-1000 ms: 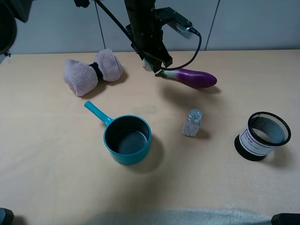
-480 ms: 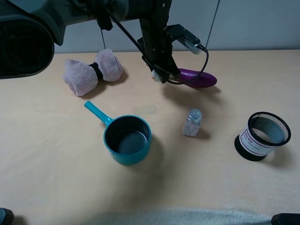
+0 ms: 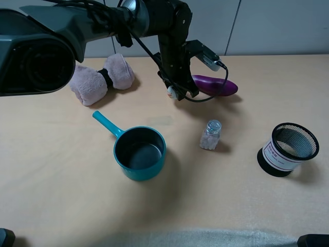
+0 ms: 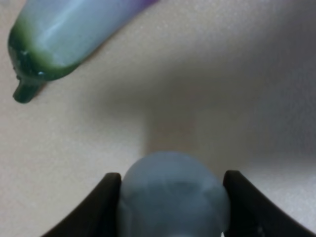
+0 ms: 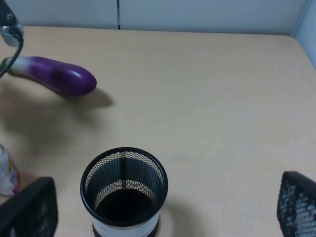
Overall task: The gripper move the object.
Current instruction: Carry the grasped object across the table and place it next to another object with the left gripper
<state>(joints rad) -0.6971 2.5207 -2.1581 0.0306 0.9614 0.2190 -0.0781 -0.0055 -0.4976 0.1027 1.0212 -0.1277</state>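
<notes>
The tiny white duck (image 3: 171,92) is pinched in my left gripper (image 3: 175,93), low over the table just in front of the purple eggplant's (image 3: 215,85) green stem end. In the left wrist view the duck (image 4: 173,196) shows as a pale blue-green ball between the two black fingers (image 4: 109,200). The eggplant's stem (image 4: 37,61) lies close beyond it. Whether the duck touches the table I cannot tell. My right gripper (image 5: 161,210) is open and empty, its fingertips spread wide on either side of the black mesh cup (image 5: 124,190).
A teal pot (image 3: 139,153) with its handle pointing to the back left stands at centre front. A clear salt shaker (image 3: 211,135) stands right of it. The mesh cup (image 3: 287,149) is at the right. A pink plush bow (image 3: 102,78) lies at the back left.
My left gripper has come down and moved forward and slightly right with the duck in it, closing in on the eggplant's stem end. Nothing else has moved.
</notes>
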